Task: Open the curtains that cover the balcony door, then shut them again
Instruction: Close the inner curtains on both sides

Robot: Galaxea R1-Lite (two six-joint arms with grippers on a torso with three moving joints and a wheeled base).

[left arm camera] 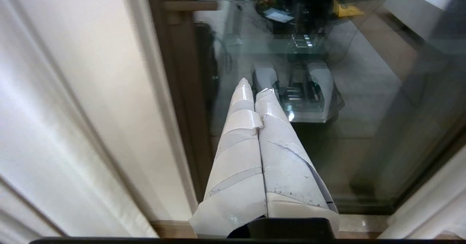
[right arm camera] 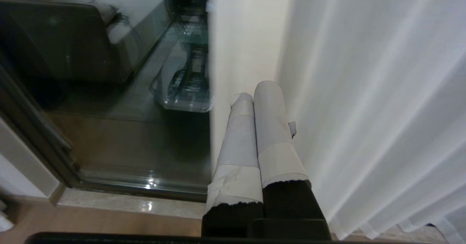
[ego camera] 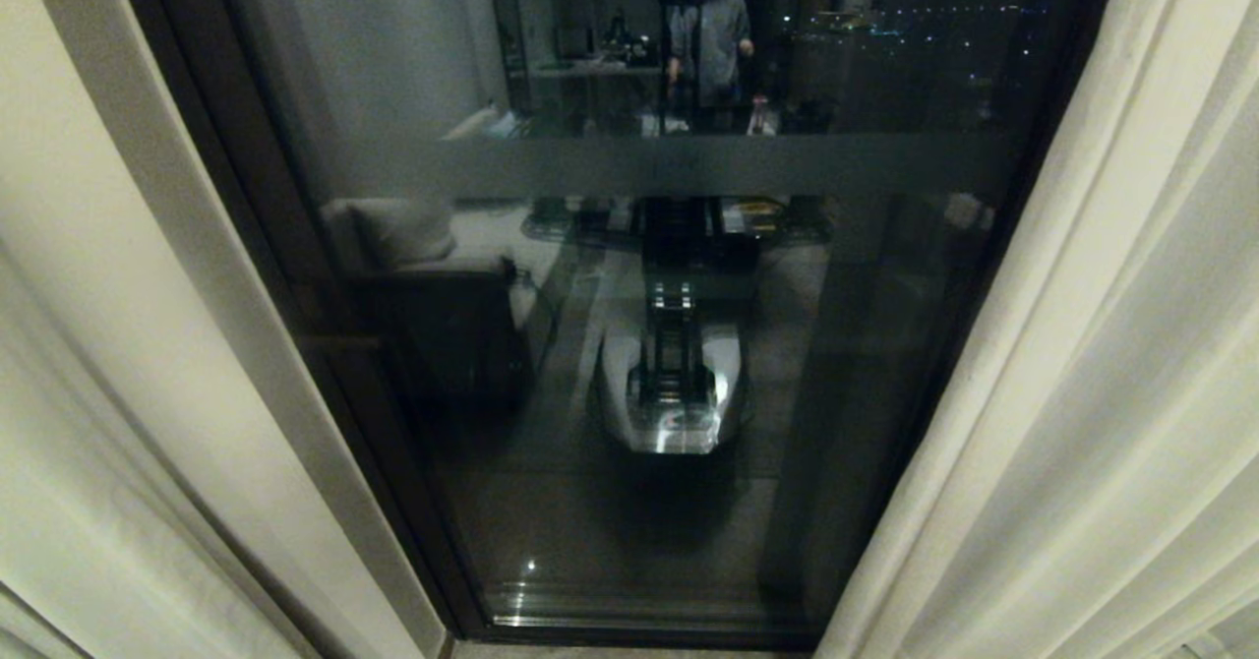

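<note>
Your curtains (ego camera: 1102, 344) are parted, one panel at each side, balcony door (ego camera: 629, 364) glass exposed between them with its frosted band across. Left pincer (left arm camera: 255, 87) has fingers pressed together, nothing in it, pointing at the glass beside the left panel. Right pincer (right arm camera: 256, 91) likewise closed and empty, just beside the right panel's edge. A person (ego camera: 710, 39) reflects in the glass.

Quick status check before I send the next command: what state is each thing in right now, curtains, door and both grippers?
left curtain panel: drawn aside, glass uncovered
right curtain panel: drawn aside
balcony door: shut, glass exposed between the panels
left gripper: shut, empty, in front of the glass
right gripper: shut, empty, beside the right panel's edge
</note>
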